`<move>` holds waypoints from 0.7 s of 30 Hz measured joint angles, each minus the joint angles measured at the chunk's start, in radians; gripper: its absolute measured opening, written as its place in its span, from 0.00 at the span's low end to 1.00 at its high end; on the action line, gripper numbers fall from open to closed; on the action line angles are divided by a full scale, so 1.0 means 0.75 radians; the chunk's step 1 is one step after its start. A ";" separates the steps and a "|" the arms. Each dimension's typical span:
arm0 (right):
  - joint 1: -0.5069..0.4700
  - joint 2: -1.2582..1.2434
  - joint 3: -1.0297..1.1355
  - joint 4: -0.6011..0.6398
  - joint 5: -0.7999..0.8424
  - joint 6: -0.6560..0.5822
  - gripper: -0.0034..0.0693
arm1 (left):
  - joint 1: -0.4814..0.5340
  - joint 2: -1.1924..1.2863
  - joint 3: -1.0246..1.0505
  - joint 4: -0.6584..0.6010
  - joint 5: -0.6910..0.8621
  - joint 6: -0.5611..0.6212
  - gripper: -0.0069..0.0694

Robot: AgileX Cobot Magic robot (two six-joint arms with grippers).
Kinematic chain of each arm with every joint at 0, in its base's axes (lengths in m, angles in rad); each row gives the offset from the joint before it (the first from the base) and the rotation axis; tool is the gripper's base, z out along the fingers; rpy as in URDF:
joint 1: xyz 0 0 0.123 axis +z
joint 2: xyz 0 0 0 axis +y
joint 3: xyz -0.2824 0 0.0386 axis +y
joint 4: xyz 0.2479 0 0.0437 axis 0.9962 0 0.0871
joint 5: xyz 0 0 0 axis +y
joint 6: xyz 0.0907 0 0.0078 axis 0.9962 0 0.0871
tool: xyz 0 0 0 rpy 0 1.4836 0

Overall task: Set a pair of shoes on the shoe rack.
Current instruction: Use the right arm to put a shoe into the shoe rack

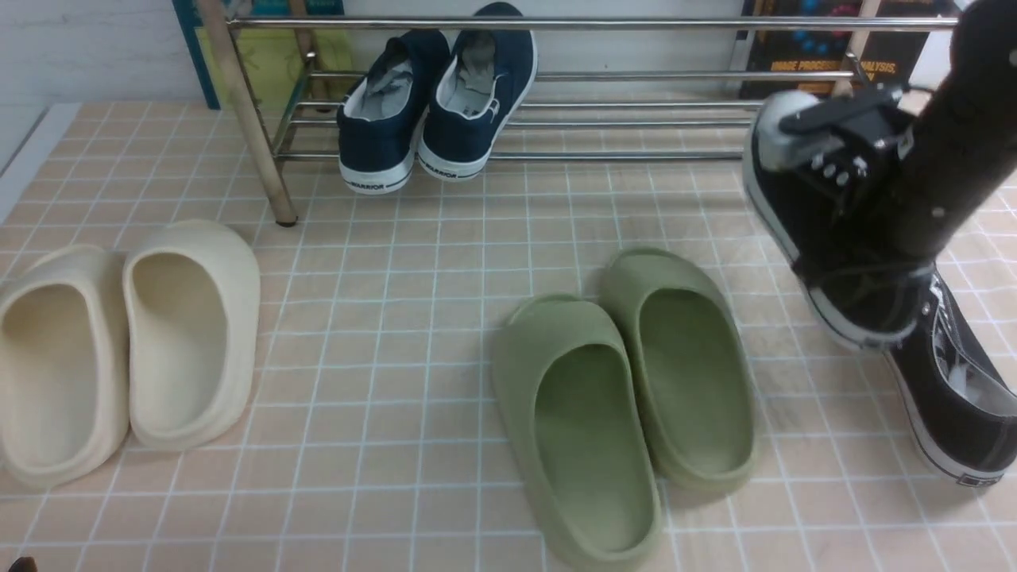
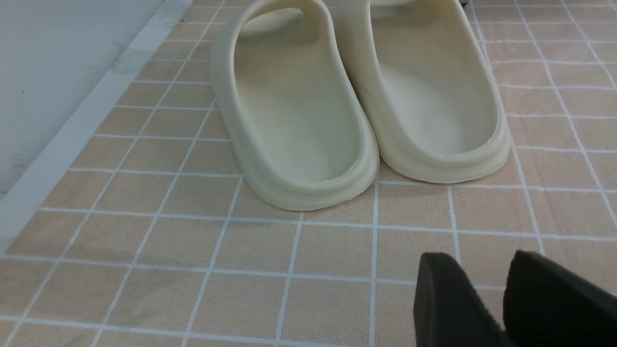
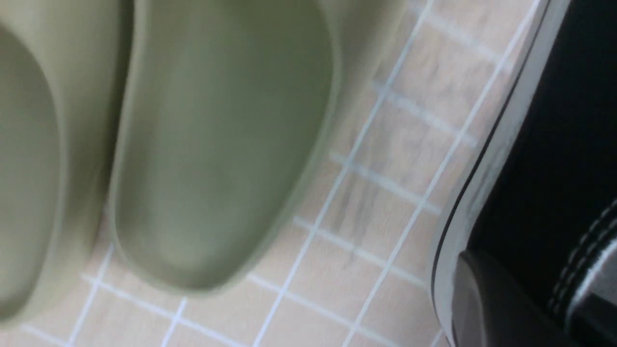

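Note:
At the right of the front view my right gripper (image 1: pixel 878 266) is shut on one black sneaker (image 1: pixel 802 199) of the pair of shoes. It hangs tilted above the floor, its white toe cap pointing up toward the shoe rack (image 1: pixel 604 24). In the right wrist view the gripper (image 3: pixel 544 308) pinches that sneaker's (image 3: pixel 554 144) side wall. The other black sneaker (image 1: pixel 953 397) lies on the tiles just below it. My left gripper (image 2: pixel 477 260) shows only in the left wrist view, open over bare tiles with nothing between its fingers.
Two navy sneakers (image 1: pixel 433 103) lean on the rack's left half. Green slippers (image 1: pixel 628 397) lie mid-floor, left of the held shoe, and fill much of the right wrist view (image 3: pixel 217 144). Cream slippers (image 1: pixel 127 342) lie at the far left, just ahead of the left gripper (image 2: pixel 361 106).

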 joint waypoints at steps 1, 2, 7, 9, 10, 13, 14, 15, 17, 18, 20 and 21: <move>0.000 0.027 -0.051 0.000 0.000 -0.001 0.05 | 0.000 0.000 0.000 0.000 0.000 0.000 0.38; 0.000 0.059 -0.102 0.000 0.002 -0.001 0.05 | 0.000 0.000 0.000 0.000 0.000 0.000 0.38; 0.000 0.255 -0.320 -0.002 0.038 -0.001 0.05 | 0.000 0.000 0.000 0.000 0.000 0.000 0.39; 0.000 0.321 -0.400 -0.004 0.050 -0.001 0.05 | 0.000 0.000 0.000 0.000 0.000 0.000 0.39; 0.000 0.393 -0.472 -0.009 0.056 -0.001 0.05 | 0.000 0.000 0.000 0.000 0.000 0.000 0.39; 0.000 0.510 -0.637 -0.032 0.059 -0.001 0.05 | 0.000 0.000 0.000 0.000 0.000 0.000 0.40; 0.000 0.541 -0.682 -0.041 0.057 -0.001 0.05 | 0.000 0.000 0.000 0.000 0.000 0.000 0.40; 0.000 0.583 -0.747 -0.051 0.053 -0.001 0.05 | 0.000 0.000 0.000 0.000 0.000 0.000 0.40; 0.000 0.640 -0.838 -0.067 0.039 -0.001 0.07 | 0.000 0.000 0.000 0.000 0.000 0.000 0.40; 0.000 0.651 -0.857 -0.067 0.038 -0.001 0.07 | 0.000 0.000 0.000 0.000 0.000 0.000 0.40; 0.000 0.708 -0.953 -0.083 0.021 -0.001 0.10 | 0.000 0.000 0.000 0.000 0.000 0.000 0.40; 0.000 0.733 -0.995 -0.093 0.008 -0.001 0.14 | 0.000 0.000 0.000 0.000 0.000 0.000 0.40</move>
